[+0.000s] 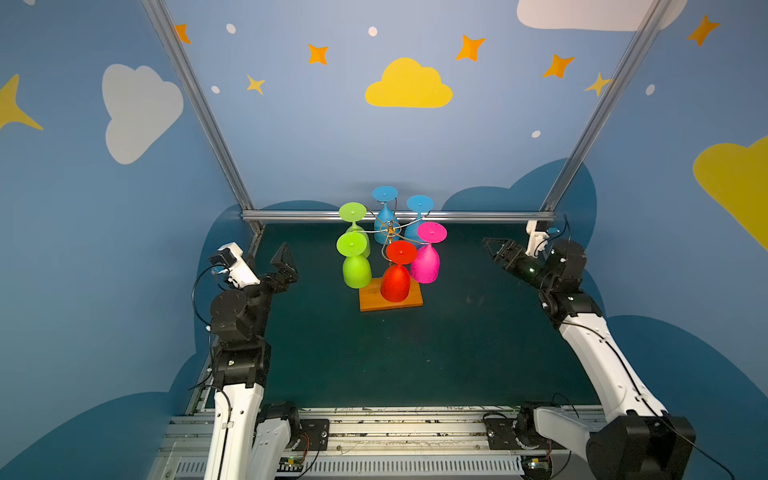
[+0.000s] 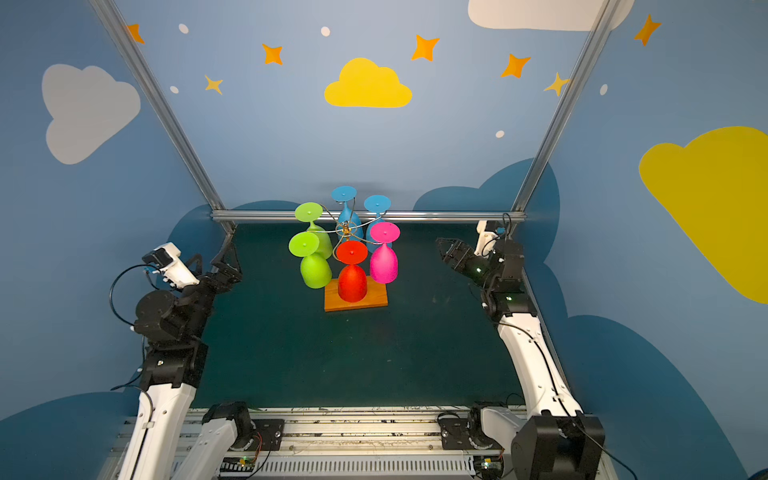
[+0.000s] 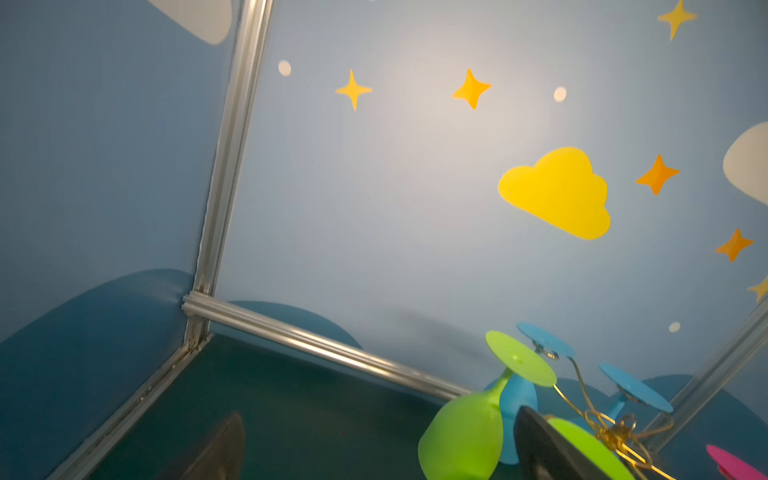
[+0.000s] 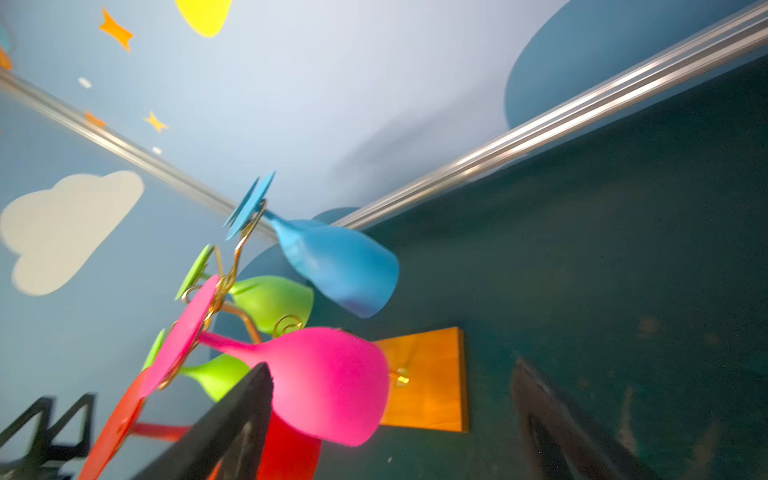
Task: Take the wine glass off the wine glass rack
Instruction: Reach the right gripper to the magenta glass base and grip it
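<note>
Seeing rack (image 1: pixel 412 300), six glasses (image 1: pixel 395 286) hanging; my left gripper (image 1: pixel 287 262) and right gripper (image 1: pixel 493 252) both released, empty, flanking it well apart.

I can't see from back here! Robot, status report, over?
Left gripper, right gripper open, empty. Six wine glasses hanging on wine glass rack. Nothing blocking.

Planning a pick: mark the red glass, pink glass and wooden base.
red glass (image 1: pixel 395 283), in a top view, bowl
pink glass (image 1: pixel 424 264), in a top view, bowl
wooden base (image 1: pixel 370 302), in a top view, bare corner
</note>
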